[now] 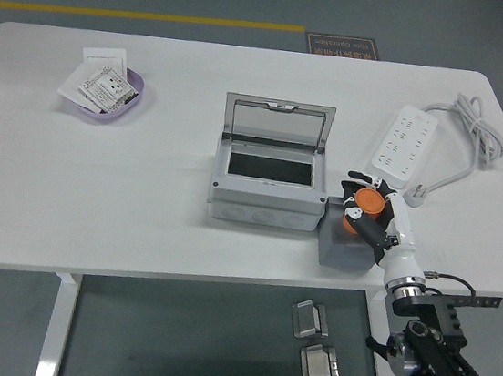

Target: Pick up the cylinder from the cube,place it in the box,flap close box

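Observation:
An orange cylinder (366,205) is held in my right hand (364,209), whose fingers curl around it just above the dark grey cube (343,246) near the table's front edge. The cylinder looks tilted and slightly raised off the cube's top. To the left stands the grey box (266,182) with its clear lid (277,122) swung up and open, its dark inside showing. My right arm rises from the lower right corner. My left arm is out of view.
A white power strip (403,145) with its coiled cable (476,127) lies at the back right, close behind my hand. A purple dish (129,111) holding white cards sits at the far left. The table's front edge (222,281) runs just below the cube.

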Tool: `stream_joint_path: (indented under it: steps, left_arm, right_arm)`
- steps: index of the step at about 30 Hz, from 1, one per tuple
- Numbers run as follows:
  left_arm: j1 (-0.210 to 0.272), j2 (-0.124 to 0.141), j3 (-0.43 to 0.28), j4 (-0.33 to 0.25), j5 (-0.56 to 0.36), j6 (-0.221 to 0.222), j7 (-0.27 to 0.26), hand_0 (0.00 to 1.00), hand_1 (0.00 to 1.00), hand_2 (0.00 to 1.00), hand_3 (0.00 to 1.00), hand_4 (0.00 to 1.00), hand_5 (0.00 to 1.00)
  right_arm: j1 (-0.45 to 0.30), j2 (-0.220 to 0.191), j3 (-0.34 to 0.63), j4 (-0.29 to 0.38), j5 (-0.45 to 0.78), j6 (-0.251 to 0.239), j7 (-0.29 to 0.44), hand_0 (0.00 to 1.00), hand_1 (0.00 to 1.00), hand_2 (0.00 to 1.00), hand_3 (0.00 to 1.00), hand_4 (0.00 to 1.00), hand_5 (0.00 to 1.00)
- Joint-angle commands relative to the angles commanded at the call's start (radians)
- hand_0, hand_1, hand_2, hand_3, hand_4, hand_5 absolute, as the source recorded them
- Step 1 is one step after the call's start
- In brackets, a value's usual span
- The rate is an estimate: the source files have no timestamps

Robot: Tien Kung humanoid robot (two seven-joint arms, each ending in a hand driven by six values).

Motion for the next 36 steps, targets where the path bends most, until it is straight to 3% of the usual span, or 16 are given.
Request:
stream_joint_path:
  steps: [3,4,9,10,15,16,21,22,27,28,36]
  left_arm:
    - [0.001,0.000,0.004,0.000,-0.004,-0.001,-0.003,0.639,0.616,0.582,0.603,0.663,0.251]
    - [0.001,0.000,0.005,0.000,-0.005,-0.001,-0.004,0.639,0.616,0.582,0.603,0.663,0.249]
    - [0.003,0.000,0.017,0.000,-0.013,-0.004,-0.013,0.639,0.616,0.582,0.603,0.663,0.249]
    - [0.003,0.000,0.019,0.000,-0.015,-0.005,-0.014,0.639,0.615,0.582,0.603,0.664,0.250]
    - [0.002,-0.001,0.026,0.000,-0.021,-0.007,-0.019,0.639,0.615,0.582,0.603,0.664,0.250]
    - [0.001,-0.001,0.027,0.000,-0.022,-0.007,-0.020,0.639,0.616,0.582,0.603,0.665,0.252]
    - [0.000,-0.001,0.026,0.000,-0.020,-0.007,-0.020,0.639,0.616,0.582,0.603,0.665,0.252]
    - [0.000,-0.001,0.026,0.000,-0.020,-0.007,-0.020,0.639,0.616,0.583,0.604,0.665,0.255]
    - [0.000,-0.002,0.029,0.000,-0.020,-0.008,-0.020,0.639,0.616,0.583,0.604,0.665,0.255]
    - [0.000,-0.003,0.028,0.000,-0.019,-0.008,-0.020,0.639,0.616,0.583,0.604,0.667,0.260]
    - [0.000,-0.003,0.027,0.000,-0.014,-0.009,-0.018,0.639,0.616,0.584,0.604,0.668,0.263]
  right_arm:
    - [0.001,0.000,-0.004,0.003,-0.003,-0.001,-0.010,0.681,0.601,0.533,0.483,0.202,0.002]
    - [0.001,0.000,-0.006,0.004,-0.003,-0.001,-0.012,0.599,0.486,0.460,0.389,0.028,0.002]
    - [0.000,0.000,-0.013,0.007,-0.016,0.002,-0.024,0.599,0.486,0.460,0.389,0.028,0.002]
    - [0.000,0.000,-0.014,0.007,-0.021,0.002,-0.027,0.549,0.372,0.365,0.285,0.002,0.002]
    - [0.003,-0.001,-0.014,0.008,-0.045,0.003,-0.035,0.549,0.372,0.365,0.285,0.002,0.002]
    - [0.004,-0.001,-0.015,0.009,-0.050,0.002,-0.036,0.532,0.295,0.326,0.271,0.002,0.002]
    - [0.011,-0.002,-0.013,0.012,-0.066,-0.003,-0.037,0.532,0.295,0.326,0.271,0.002,0.002]
    - [0.012,-0.002,-0.013,0.012,-0.068,-0.003,-0.037,0.517,0.229,0.324,0.278,0.002,0.002]
    - [0.020,-0.007,-0.008,0.016,-0.082,-0.006,-0.038,0.517,0.229,0.324,0.278,0.002,0.002]
    - [0.022,-0.008,-0.007,0.017,-0.085,-0.007,-0.039,0.456,0.179,0.319,0.283,0.002,0.002]
    - [0.031,-0.020,0.009,0.033,-0.108,-0.009,-0.042,0.463,0.181,0.321,0.287,0.002,0.002]
